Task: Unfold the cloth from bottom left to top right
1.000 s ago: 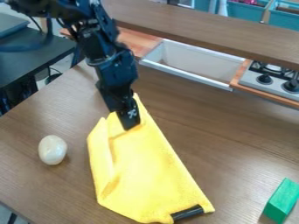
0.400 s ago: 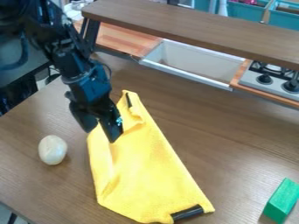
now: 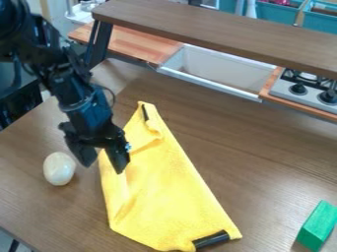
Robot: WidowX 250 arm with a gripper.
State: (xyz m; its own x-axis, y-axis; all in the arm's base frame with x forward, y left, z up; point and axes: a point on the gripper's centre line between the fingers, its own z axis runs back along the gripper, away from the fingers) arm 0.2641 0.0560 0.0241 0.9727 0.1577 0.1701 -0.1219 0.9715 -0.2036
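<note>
The black gripper hangs over the upper left edge of the yellow cloth, with its two fingers spread apart and nothing between them but the cloth's edge and the table below. The cloth lies partly folded, long and narrow at the top and wider at the bottom, with a fold running down its left side. A dark strip shows near its top corner, and a black piece lies at its lower right edge. Whether the fingertips touch the cloth, I cannot tell.
A white egg-shaped object sits on the table just left of the gripper. A green block stands at the lower right. Behind are a raised wooden shelf, a sink and a stove.
From over the cloth's upper part, the gripper has moved left and down in the view, and its fingers now stand apart. The cloth's top corner has come into sight; its outline is otherwise much the same.
</note>
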